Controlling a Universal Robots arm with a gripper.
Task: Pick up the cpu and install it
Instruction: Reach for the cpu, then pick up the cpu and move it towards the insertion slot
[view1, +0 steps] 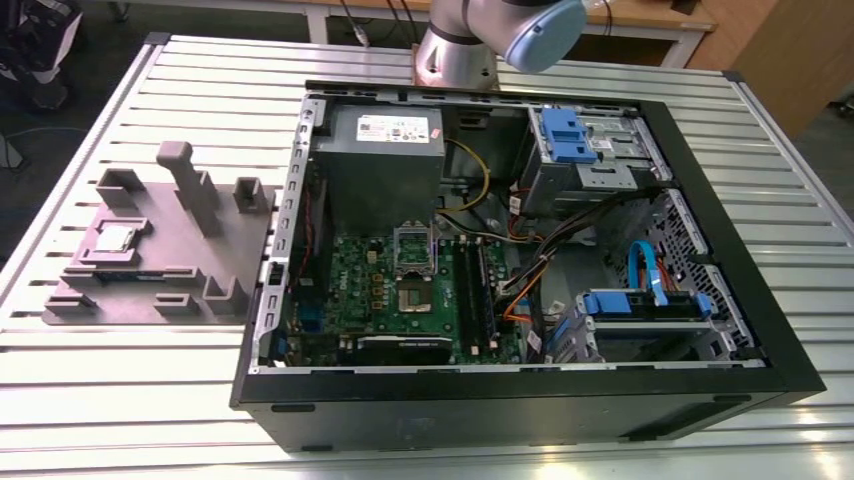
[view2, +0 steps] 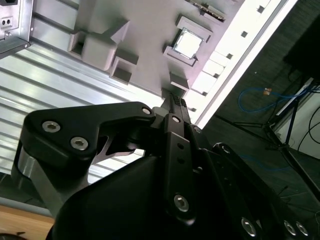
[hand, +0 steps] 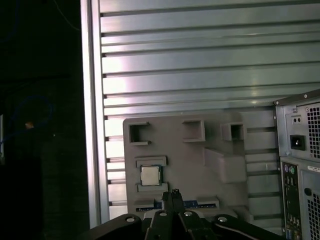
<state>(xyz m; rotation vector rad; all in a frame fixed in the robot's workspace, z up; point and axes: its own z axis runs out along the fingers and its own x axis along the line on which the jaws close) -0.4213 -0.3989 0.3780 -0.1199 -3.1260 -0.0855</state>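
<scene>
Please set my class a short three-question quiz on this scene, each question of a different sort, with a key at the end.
1. True or false: the cpu lies in the grey holder on the table.
2. Choose one. In the exterior view, the grey holder stands: A) on the exterior view's left of the computer case; B) inside it; C) on the exterior view's right of it.
3. Short answer: what does the gripper hold?

Key: 1 true; 2 A; 3 nothing, it hangs above the grey holder, near the cpu.
</scene>
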